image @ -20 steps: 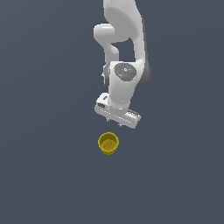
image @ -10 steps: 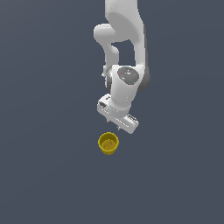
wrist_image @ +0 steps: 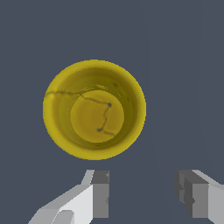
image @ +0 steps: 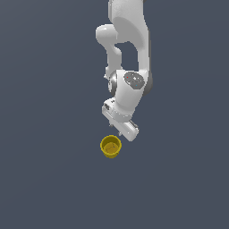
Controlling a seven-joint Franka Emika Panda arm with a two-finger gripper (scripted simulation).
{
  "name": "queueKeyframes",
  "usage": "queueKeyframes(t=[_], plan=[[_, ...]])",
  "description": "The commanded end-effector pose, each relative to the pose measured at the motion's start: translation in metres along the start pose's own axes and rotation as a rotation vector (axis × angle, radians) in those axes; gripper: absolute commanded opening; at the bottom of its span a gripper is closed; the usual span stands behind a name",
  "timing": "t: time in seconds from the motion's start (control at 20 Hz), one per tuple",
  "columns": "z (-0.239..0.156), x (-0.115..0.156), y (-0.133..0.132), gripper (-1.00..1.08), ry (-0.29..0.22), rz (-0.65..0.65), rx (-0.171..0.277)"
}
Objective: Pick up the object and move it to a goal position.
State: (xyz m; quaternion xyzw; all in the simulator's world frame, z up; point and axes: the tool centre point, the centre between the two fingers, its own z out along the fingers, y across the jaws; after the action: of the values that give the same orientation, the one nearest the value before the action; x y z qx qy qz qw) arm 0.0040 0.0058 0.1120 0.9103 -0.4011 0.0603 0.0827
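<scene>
My arm reaches down, wrist turned at a slant.
My fingers (wrist_image: 100, 194) stand spread apart, gripping nothing.

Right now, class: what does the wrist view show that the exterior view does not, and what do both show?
The wrist view shows more clearly the yellow cup's hollow floor with thin dark lines, and the hand's open fingers apart from the cup. Only the exterior view shows the white arm reaching down. Both show the upright cup, the hand and the dark grey surface.
</scene>
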Motion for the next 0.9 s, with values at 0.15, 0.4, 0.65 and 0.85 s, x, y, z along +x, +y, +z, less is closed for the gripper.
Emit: queueKeyframes(t=[0.15,0.4,0.65,0.85], plan=[[0.006,0.002,-0.002,0.28,0.033,0.112,-0.003],[0.010,0.003,-0.004,0.28,0.063,0.212,-0.002],[0.015,0.005,-0.006,0.28,0.093,0.310,0.004],[0.018,0.006,-0.007,0.28,0.116,0.387,0.011]])
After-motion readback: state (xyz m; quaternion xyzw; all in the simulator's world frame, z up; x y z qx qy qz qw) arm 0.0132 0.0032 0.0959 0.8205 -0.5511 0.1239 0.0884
